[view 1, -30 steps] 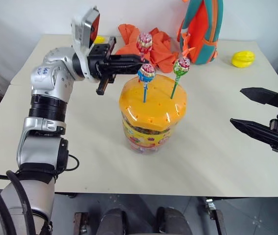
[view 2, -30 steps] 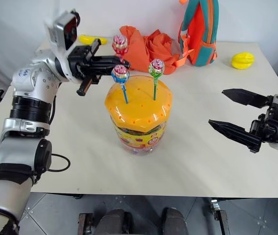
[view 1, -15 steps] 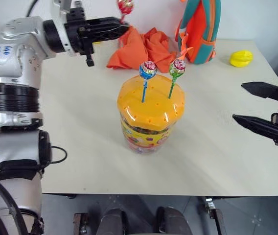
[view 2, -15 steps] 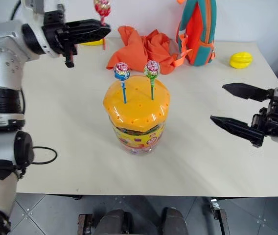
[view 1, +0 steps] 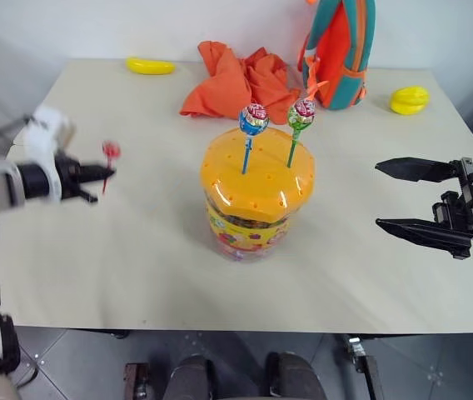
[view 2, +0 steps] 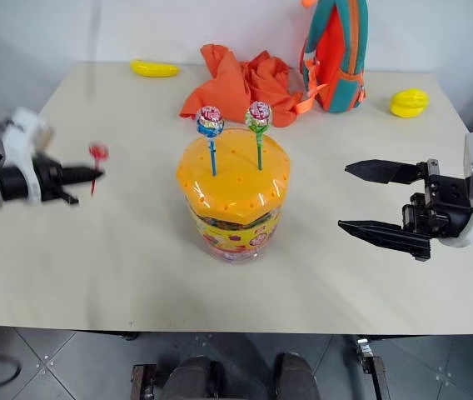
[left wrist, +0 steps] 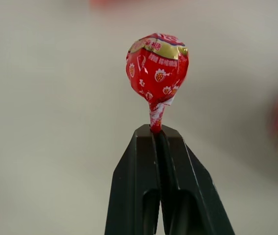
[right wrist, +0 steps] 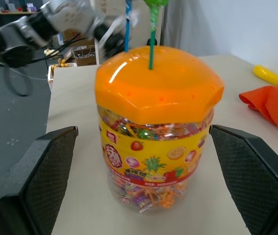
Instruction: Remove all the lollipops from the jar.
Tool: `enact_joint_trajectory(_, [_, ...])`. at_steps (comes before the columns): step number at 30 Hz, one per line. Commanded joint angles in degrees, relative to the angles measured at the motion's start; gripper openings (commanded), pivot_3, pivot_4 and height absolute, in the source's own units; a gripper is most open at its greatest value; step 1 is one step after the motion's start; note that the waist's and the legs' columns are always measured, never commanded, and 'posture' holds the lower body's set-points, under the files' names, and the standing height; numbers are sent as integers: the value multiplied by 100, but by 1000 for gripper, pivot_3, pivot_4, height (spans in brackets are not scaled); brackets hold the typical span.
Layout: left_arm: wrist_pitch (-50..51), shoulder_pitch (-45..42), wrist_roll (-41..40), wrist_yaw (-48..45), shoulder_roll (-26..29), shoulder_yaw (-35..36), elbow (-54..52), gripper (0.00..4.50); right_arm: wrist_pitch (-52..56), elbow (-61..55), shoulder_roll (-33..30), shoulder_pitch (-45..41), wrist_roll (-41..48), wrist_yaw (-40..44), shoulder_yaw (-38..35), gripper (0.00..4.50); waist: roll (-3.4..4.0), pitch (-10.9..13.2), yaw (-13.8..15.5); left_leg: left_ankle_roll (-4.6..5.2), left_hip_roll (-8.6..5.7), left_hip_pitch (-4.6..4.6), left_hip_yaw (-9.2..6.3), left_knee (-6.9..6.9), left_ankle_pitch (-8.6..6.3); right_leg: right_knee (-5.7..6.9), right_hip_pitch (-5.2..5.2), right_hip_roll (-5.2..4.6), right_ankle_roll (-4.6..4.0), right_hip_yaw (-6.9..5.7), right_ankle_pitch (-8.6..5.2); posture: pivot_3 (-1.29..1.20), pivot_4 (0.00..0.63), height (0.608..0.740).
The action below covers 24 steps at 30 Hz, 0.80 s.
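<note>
Jar mid-table with a yellow fruit-picture label, writing too small to read, blue lollipop and green lollipop stuck in its orange lid, left gripper pinching the red lollipop off to the jar's left, right gripper spread wide, holding nothing, near the jar

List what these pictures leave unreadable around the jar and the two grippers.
- Red lollipop: its stick is hidden between the shut fingers of the left gripper in the left wrist view.
- Blue lollipop and green lollipop: heads cut off by the frame edge in the right wrist view.
- Left gripper in the eye views: motion-blurred.
- Jar: label print too small to read.
- Right gripper: open, wrist cut off by the frame edge.
</note>
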Motion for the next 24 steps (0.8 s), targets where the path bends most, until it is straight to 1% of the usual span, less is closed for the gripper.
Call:
enact_joint_trajectory(1, [547,172,99,325,327,-36,-577,9,-127,78,-9,-213,-65,96,50,4500,-5,-2,18,0,-1,0,0,2,0,0,1,-2,0,2,0,0,150,740])
enact_joint_trajectory(6, [1264,49,62,567,484,-222,-506,9,-176,209,30,-357,-186,155,181,4500,-7,-4,15,-3,-3,0,2,2,-2,0,2,-1,0,6,0,0,150,740])
enact_joint_trajectory(10, [1461,-150,-5,522,722,-430,-480,938,-218,242,43,-396,-221,151,202,4500,-7,-3,-3,-3,-3,1,9,-3,-2,0,-2,0,0,7,0,0,150,740])
enact_joint_trajectory(11, [1496,-223,-38,505,753,-461,-490,1261,-225,249,45,-402,-228,150,202,4500,-7,-3,-2,-3,-2,1,9,-3,-2,0,-3,1,0,7,0,0,150,740])
enact_joint_trajectory(12, [1493,-285,-58,493,772,-492,-495,1492,-233,256,45,-406,-239,156,202,4500,-7,-4,0,-4,-2,1,10,-3,-2,0,-3,1,0,7,0,0,150,740])
enact_joint_trajectory(17, [1525,-570,-156,358,964,-709,-560,3014,-266,292,34,-432,-298,163,182,4500,-7,-3,0,-4,-2,1,12,-3,-3,0,-4,1,0,10,0,0,150,740])
enact_joint_trajectory(21, [1346,-907,-238,166,1135,-811,-589,4239,-268,314,20,-482,-324,149,149,4500,-7,-3,0,-4,-2,1,16,-3,-3,0,-6,1,0,12,0,0,150,740])
enact_joint_trajectory(22, [1288,-994,-251,134,1143,-816,-570,4472,-268,319,15,-491,-331,146,143,4500,-7,-3,5,-4,-2,1,15,-3,-3,0,-7,2,0,12,0,0,150,740])
enact_joint_trajectory(24, [1171,-1140,-284,55,1153,-824,-530,4472,-274,335,5,-516,-350,143,132,4500,-7,-4,4,-4,-2,1,17,-3,-3,0,-7,1,0,14,0,0,150,740])
